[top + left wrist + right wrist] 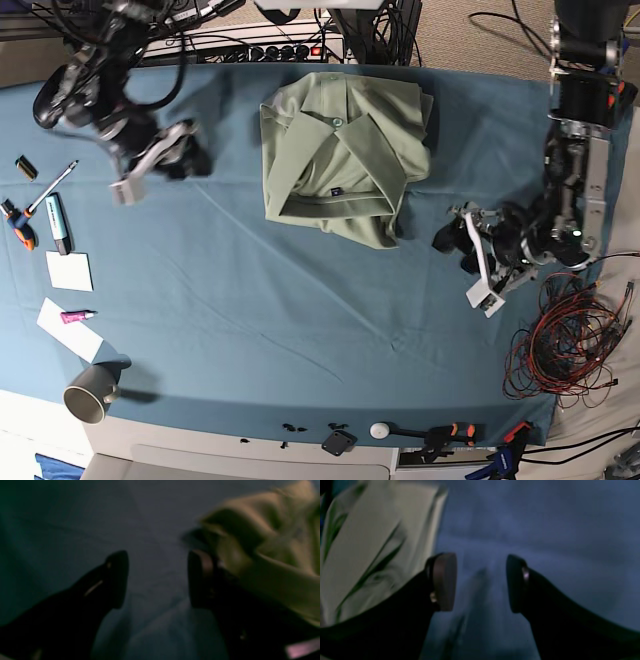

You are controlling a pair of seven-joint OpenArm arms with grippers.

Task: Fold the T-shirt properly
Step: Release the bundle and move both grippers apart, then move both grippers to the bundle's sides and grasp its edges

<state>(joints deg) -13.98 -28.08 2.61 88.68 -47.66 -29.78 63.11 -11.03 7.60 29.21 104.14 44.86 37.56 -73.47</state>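
A teal-blue cloth (250, 300) covers the table. On it lie the folded T-shirt (345, 160) at upper centre, pens (50, 215) and paper notes (70, 272) at left, and a grey cup (92, 392) at lower left.

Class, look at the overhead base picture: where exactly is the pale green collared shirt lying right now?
The folded pale sage-green cotton T-shirt lies on the teal-blue table cloth, near its far edge and centre, between the two arms and held by neither.

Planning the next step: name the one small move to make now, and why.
Probably bring the open left gripper back to the T-shirt and square its lower edge: the shirt lies folded but uneven there, and both grippers, right gripper included, hold nothing.
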